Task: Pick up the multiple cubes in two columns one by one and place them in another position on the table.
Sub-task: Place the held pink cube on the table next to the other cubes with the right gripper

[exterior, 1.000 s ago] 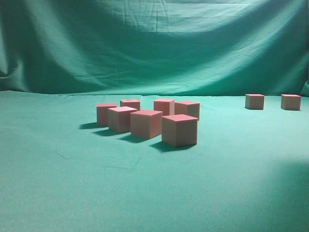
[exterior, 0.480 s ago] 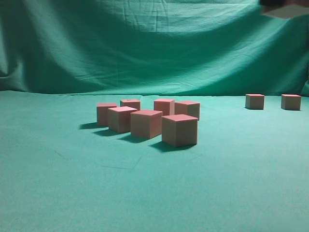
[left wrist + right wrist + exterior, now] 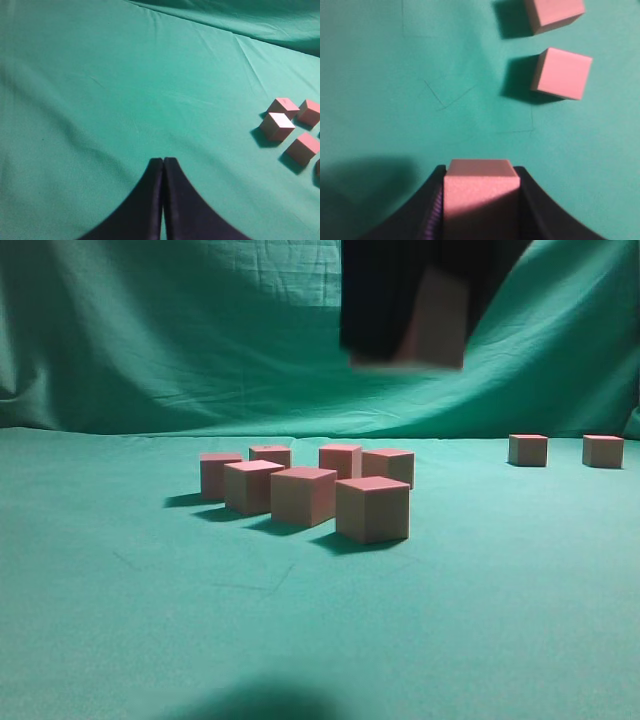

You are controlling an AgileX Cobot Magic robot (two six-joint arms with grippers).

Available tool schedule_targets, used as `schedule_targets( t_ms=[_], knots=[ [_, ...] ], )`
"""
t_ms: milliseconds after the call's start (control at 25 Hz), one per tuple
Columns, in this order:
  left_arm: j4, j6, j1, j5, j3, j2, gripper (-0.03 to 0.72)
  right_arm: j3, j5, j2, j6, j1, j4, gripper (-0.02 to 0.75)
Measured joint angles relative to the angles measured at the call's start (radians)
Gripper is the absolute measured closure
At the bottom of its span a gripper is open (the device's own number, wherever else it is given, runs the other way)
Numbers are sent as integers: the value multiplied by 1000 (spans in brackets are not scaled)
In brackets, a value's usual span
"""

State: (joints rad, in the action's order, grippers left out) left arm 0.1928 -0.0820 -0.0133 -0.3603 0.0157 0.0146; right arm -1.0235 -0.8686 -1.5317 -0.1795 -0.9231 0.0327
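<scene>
Exterior view: the right gripper (image 3: 420,315) has swung in from the top right corner, where only a sliver of it showed half a second back, and now hangs blurry above the cluster of cubes (image 3: 305,490), clamped on one cube (image 3: 432,325). The cluster hasn't budged on the table (image 3: 120,620), and neither have the two cubes (image 3: 565,450) off to its right. Left gripper (image 3: 163,165) sits left of the cluster, fingers pressed together, holding nothing
</scene>
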Motion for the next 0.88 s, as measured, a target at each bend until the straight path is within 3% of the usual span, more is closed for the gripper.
schedule_targets(
  t_ms=[880],
  knots=[
    [0,0,0,0,0,0,688,0,161,-230,102,0,135,468]
  ],
)
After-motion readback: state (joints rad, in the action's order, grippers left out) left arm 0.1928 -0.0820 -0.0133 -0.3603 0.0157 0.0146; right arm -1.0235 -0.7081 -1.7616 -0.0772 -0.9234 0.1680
